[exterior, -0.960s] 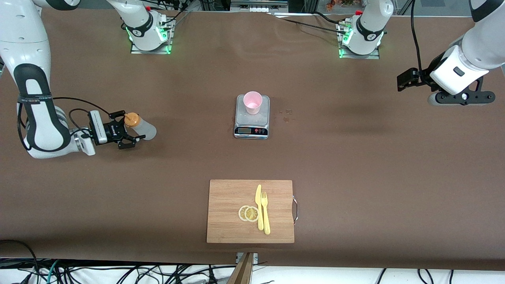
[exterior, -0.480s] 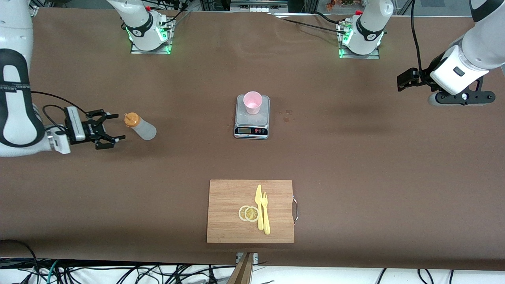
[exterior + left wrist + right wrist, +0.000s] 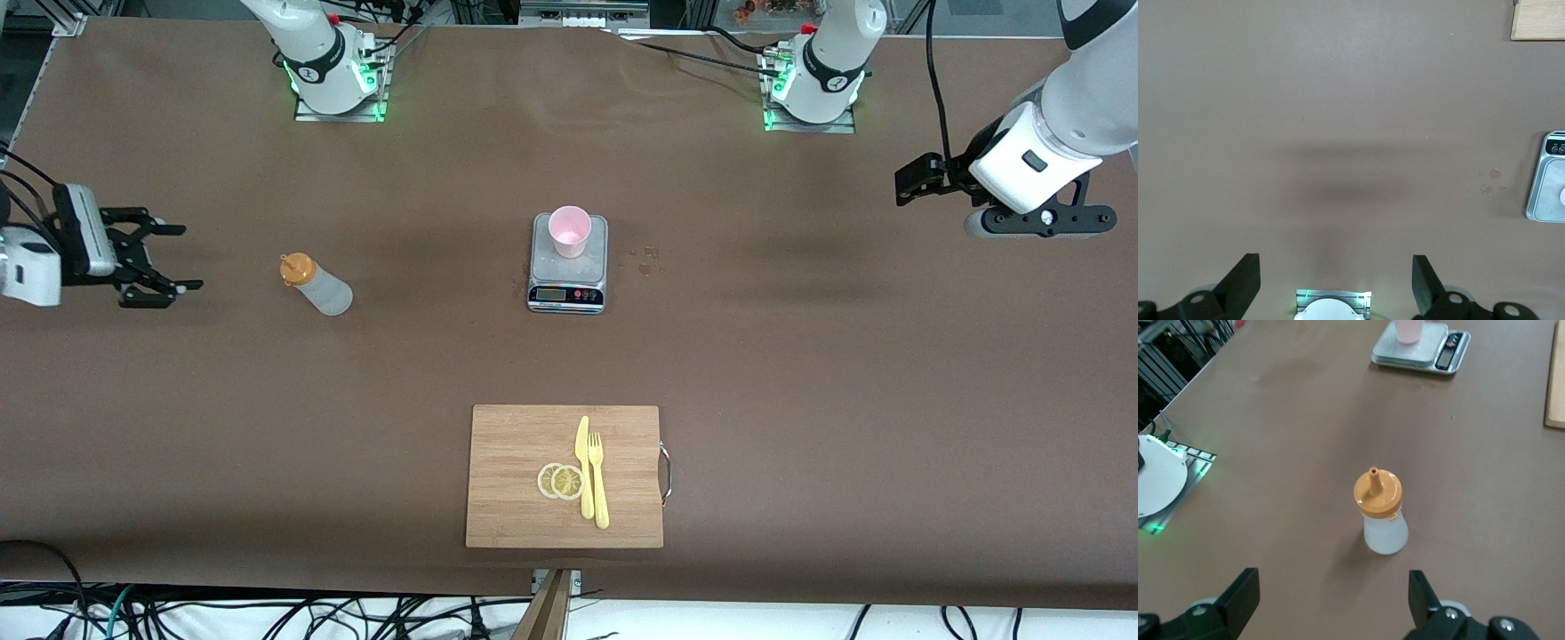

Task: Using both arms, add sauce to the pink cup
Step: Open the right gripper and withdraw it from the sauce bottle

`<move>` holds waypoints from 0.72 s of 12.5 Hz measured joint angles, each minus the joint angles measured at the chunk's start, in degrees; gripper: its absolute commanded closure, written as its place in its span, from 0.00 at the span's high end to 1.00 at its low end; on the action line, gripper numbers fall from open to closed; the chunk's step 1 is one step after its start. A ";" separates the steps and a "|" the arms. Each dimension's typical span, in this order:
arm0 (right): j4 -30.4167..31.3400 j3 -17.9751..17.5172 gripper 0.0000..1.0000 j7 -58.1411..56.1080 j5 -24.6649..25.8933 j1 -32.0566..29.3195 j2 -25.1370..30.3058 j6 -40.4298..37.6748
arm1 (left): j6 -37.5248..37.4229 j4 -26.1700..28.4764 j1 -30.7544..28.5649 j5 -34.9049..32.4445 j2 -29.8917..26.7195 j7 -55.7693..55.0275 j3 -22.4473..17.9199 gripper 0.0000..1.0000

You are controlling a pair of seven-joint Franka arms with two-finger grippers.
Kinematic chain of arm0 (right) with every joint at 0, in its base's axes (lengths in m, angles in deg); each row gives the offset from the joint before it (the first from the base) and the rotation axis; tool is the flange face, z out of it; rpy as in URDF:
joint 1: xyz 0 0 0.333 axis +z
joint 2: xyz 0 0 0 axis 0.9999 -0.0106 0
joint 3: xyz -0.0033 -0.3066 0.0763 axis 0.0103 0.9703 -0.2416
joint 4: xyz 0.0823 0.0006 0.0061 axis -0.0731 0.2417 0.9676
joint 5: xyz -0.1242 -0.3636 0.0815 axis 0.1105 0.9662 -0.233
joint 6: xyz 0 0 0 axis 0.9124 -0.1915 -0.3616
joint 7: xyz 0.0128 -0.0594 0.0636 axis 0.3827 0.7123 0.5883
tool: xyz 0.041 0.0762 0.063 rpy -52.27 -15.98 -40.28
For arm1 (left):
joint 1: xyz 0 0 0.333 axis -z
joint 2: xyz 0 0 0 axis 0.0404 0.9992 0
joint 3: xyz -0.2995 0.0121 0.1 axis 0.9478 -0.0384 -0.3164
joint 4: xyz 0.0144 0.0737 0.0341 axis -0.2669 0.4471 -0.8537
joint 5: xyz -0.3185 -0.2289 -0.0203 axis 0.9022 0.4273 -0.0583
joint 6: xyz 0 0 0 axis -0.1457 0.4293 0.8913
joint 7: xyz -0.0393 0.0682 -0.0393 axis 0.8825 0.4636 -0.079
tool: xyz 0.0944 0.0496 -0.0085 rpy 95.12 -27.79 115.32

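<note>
Standing unlabelled sauce (image 3: 316,285); right gripper (image 3: 156,258) open beside it.

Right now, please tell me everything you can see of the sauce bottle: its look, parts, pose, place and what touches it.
The sauce bottle is a small squeeze bottle with a translucent whitish plastic body and an orange cap ending in a thin nozzle. It stands upright on the brown table, toward the right arm's end, apart from the scale. Nothing touches it except the table. The right gripper, fingers open, hangs clear of it, nearer the table's end. What is inside it cannot be made out.
</note>
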State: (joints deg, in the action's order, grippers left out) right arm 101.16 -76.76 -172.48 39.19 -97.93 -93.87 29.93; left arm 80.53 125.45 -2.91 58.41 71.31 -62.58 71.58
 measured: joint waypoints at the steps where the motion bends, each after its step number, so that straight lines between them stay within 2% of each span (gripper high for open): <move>1: 0.01 -0.05 0.99 4.47 1.29 1.16 2.30 0.21 | 0.00 0.00 0.00 0.00 0.00 0.00 0.00 1.00; 5: 0.01 -1.00 0.99 27.27 7.21 6.24 10.51 1.28 | 0.00 -0.01 0.00 0.00 0.00 0.00 0.00 1.00; 9: 0.05 -1.20 0.99 57.18 11.43 9.10 17.44 2.52 | 0.00 -0.01 0.00 0.00 0.00 0.00 -0.01 1.00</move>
State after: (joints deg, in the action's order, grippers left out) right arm 101.21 -77.96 -115.31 50.62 -88.84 -76.43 32.45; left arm 80.53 125.44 -2.91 58.41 71.31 -62.58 71.57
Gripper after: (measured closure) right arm 0.004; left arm 0.000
